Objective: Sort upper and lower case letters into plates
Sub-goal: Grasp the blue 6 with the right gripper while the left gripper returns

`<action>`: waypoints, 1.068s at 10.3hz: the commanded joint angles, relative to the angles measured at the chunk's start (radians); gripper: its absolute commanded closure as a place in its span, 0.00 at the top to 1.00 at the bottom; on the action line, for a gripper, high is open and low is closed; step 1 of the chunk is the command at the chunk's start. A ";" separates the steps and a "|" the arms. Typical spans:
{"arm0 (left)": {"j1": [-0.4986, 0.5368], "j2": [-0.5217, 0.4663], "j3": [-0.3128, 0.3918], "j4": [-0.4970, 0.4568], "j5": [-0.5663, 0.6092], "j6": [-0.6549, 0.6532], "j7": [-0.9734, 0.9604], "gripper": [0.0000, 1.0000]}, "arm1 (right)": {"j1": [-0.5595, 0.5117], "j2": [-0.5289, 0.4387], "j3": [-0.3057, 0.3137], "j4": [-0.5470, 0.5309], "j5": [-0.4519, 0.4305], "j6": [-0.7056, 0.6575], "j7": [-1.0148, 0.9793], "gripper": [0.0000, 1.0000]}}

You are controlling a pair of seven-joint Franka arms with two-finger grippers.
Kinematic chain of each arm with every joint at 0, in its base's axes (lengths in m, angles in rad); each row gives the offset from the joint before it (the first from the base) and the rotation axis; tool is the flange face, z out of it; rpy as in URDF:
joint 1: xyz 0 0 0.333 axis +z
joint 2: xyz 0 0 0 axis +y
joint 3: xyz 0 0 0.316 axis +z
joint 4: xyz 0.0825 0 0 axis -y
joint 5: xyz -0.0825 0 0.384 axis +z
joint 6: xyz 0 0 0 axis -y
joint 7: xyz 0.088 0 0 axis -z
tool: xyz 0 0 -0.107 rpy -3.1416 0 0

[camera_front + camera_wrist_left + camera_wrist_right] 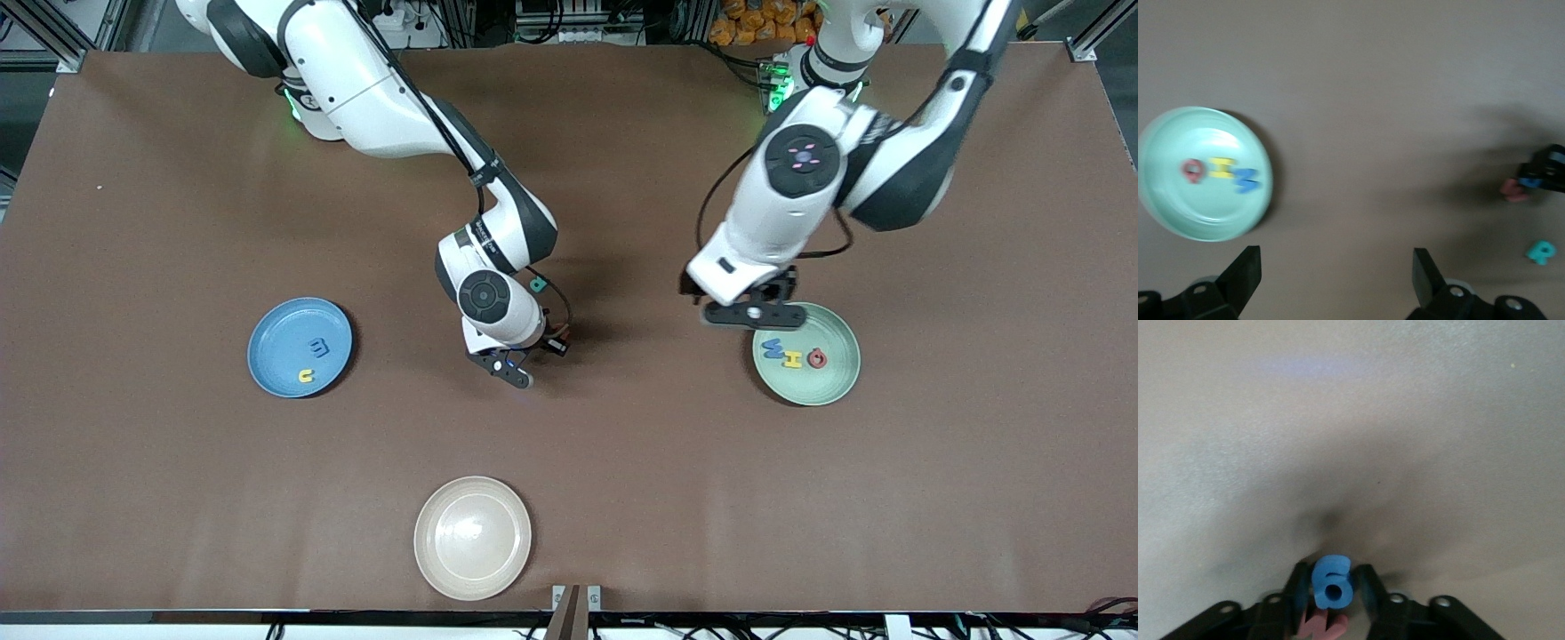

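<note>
Two letters sorted into blue plate [300, 347], three into green plate [836, 378]. Blue letter [1332, 581] clamped in right tool [513, 369] mid-counter; pink letter [1327, 627] underneath, teal letter [1541, 252] behind. Left tool [754, 313] released over green plate's rim.

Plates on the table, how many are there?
3: the blue plate toward the right arm's end, the pale green plate toward the left arm's end, and the cream plate nearest the front camera.
</note>
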 commanded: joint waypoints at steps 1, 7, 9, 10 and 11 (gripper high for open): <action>-0.088 0.072 0.009 0.032 0.020 0.030 -0.135 1.00 | 0.011 0.001 -0.007 -0.015 -0.002 -0.001 0.015 0.10; -0.110 0.120 0.006 0.044 0.065 0.037 -0.196 1.00 | -0.038 -0.063 -0.056 -0.001 0.000 -0.154 -0.185 0.00; -0.148 0.152 0.006 0.072 0.065 0.043 -0.260 1.00 | -0.093 -0.098 -0.103 0.020 0.014 -0.273 -0.349 0.00; -0.187 0.192 0.007 0.113 0.067 0.043 -0.318 1.00 | -0.131 -0.118 -0.132 0.037 0.015 -0.342 -0.446 0.00; -0.215 0.233 0.010 0.151 0.068 0.044 -0.370 1.00 | -0.159 -0.132 -0.175 0.055 0.015 -0.416 -0.547 0.00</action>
